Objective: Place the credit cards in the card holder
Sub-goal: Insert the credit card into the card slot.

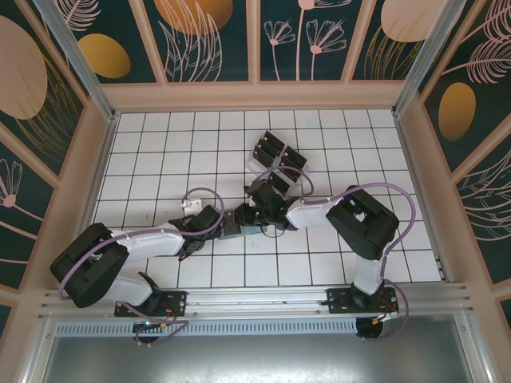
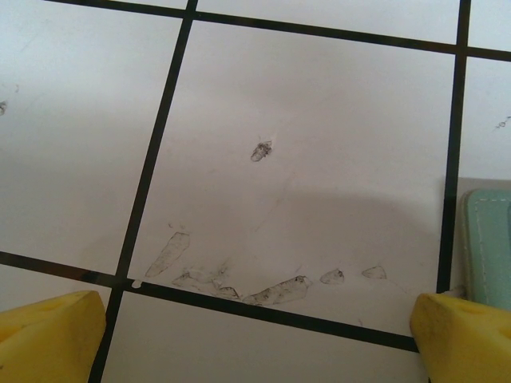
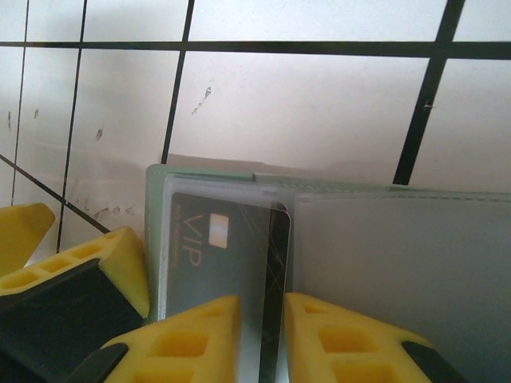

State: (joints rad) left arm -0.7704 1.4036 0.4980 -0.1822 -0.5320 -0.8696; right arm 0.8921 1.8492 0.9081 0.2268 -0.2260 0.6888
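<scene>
Nearest, in the right wrist view, the right gripper [image 3: 262, 323] is part open, with a gap between its fingers. It holds no card. Just beyond, toward 12 o'clock, the card holder [image 3: 207, 172] lies open on the tiles, with a VIP card [image 3: 209, 255] already under its clear pocket. The left gripper [image 2: 255, 343] is spread wide and empty, one finger [image 2: 463, 335] just beside the holder's green edge at 3 o'clock, probably to brace it. Farther off, toward 12 o'clock in the top view, a clear rack [image 1: 257, 166] carries spare cards [image 1: 267, 148].
</scene>
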